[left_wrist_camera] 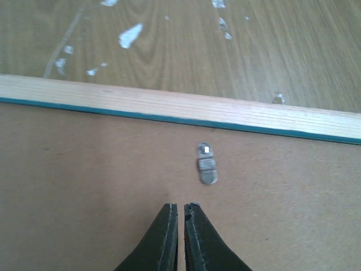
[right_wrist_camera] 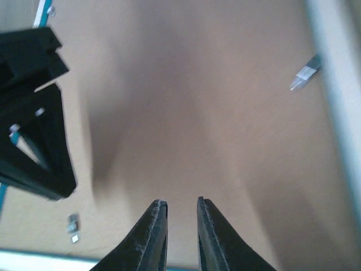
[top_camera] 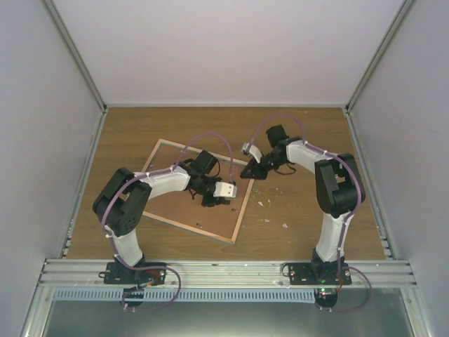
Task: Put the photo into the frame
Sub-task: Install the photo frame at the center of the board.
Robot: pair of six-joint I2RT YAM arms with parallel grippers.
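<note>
- Top external view: one frame [top_camera: 221,221] is seen. It is laid flat, back up, on the table [top_camera: 309,140], left of centre and askew to the table's sides. Its back is a brown board [top_camera: 168,158] bordered by a light wood edge [top_camera: 189,228].
- Two arms are counted. The left pincer [top_camera: 209,201] is positioned over the board near the frame's right side. The right pincer [top_camera: 247,172] is positioned at the frame's far right corner.
- A few white specks [top_camera: 270,203] are scattered on the table to the right of the frame.
- Left wrist view: the left pincer's fingers [left_wrist_camera: 166,237] are closed to a hairline slit above the board, with nothing between them. One metal turn clip [left_wrist_camera: 206,164] is fixed to the board just ahead of the tips. Beyond it, the wood edge is lined with a thin teal strip.
- Right wrist view: the right pincer's fingers [right_wrist_camera: 155,231] are narrowly parted above the board, with nothing gripped. Three fittings are counted: a far clip [right_wrist_camera: 304,72] near the frame's side, a near clip [right_wrist_camera: 72,226] at lower left and another at the top left. A black part of the left arm [right_wrist_camera: 34,113] is seen at the left.
</note>
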